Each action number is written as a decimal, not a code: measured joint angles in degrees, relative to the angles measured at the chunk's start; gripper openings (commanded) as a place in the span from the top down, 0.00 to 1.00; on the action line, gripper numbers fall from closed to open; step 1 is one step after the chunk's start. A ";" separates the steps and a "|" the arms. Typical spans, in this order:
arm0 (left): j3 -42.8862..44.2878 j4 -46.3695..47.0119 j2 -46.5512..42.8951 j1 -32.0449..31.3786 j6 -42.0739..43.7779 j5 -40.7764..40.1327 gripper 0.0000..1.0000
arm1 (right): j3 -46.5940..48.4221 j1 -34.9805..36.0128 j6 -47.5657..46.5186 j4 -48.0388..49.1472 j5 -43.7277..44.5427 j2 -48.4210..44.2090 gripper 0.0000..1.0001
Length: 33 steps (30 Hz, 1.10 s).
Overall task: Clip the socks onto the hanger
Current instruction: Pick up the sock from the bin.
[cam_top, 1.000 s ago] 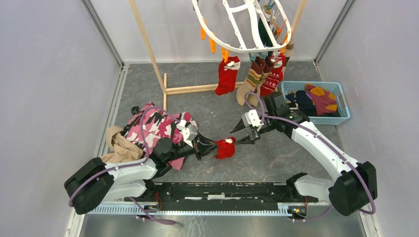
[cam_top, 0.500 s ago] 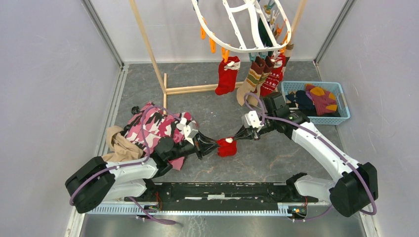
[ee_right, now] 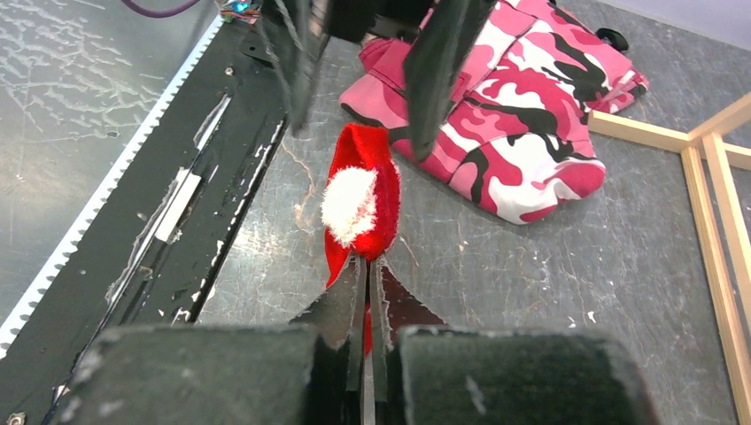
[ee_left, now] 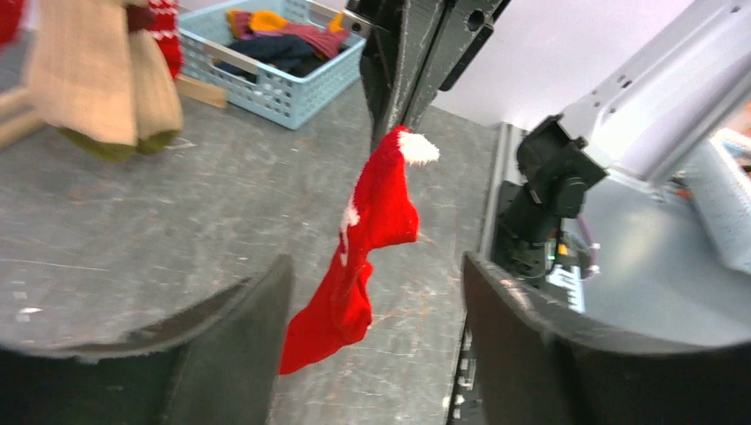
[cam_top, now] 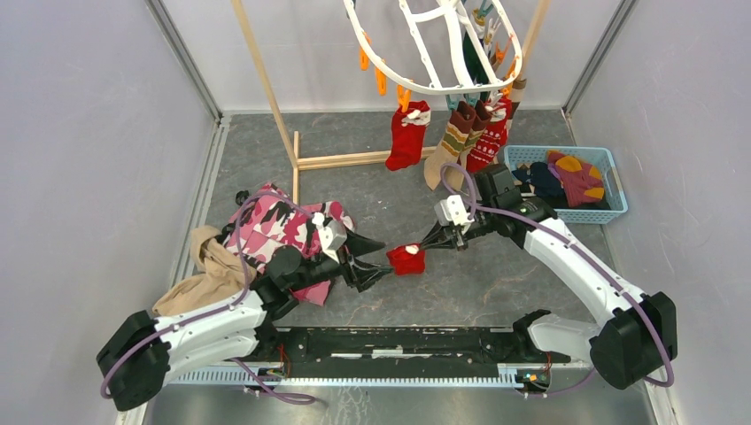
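Red sock pinched by the right arm, with the hanger far behind it

Grey tabletop [cam_top: 372,190] is seen from above, with the two arm bases at its near edge. Over the far edge, a white oval hanger [cam_top: 423,89] is hung from a wooden rack [cam_top: 266,80]. At least four socks are already clipped along its near rim: a plain red one [cam_top: 407,137], two tan-striped ones [cam_top: 449,146] and a red patterned one [cam_top: 487,142]. A pink camouflage cloth [cam_top: 274,226] is heaped toward the left edge. A blue basket [cam_top: 569,150] with more socks is set by the right edge.

Near the middle of the tabletop, the two grippers are pointed at each other with one small sock between them. The right gripper [cam_top: 431,243] is pressed shut on the white-tufted cuff of the red sock [cam_top: 407,259]. The left gripper [cam_top: 383,259] is spread wide, one finger on each side of the sock's lower half. Whether the toe brushes a finger cannot be told.

The sock is seen hanging by its cuff, long axis roughly vertical and toe down, apparently clear of the tabletop.

The coming move is judged to turn on one relation. The hanger lies up and toward the far edge from the sock, well apart from it. The right arm is both the holder and the nearer arm. The cuff is still likely to be held in place by that arm for the left gripper to take.
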 measured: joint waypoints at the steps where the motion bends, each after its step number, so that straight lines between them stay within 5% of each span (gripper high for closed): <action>1: 0.28 -1.62 -1.53 0.00 0.46 -0.74 0.08 | 0.07 -0.35 0.02 -0.07 0.02 -0.02 1.00; 3: 1.09 -4.74 -4.50 0.02 1.18 -2.62 0.00 | 0.11 -0.98 0.02 -0.13 0.00 -0.15 1.00; 12: 9.84 -19.32 -8.41 0.02 3.78 -4.39 0.01 | 0.22 -1.64 -0.22 -1.03 0.00 -0.59 0.98; 22: 29.66 -40.63 4.31 0.02 11.82 1.55 0.18 | 0.28 -1.16 -0.90 -2.60 0.13 -0.46 0.97; 33: 38.38 -53.75 15.61 0.00 19.93 6.43 0.33 | 0.83 -0.50 -1.09 -3.08 0.48 -0.33 0.96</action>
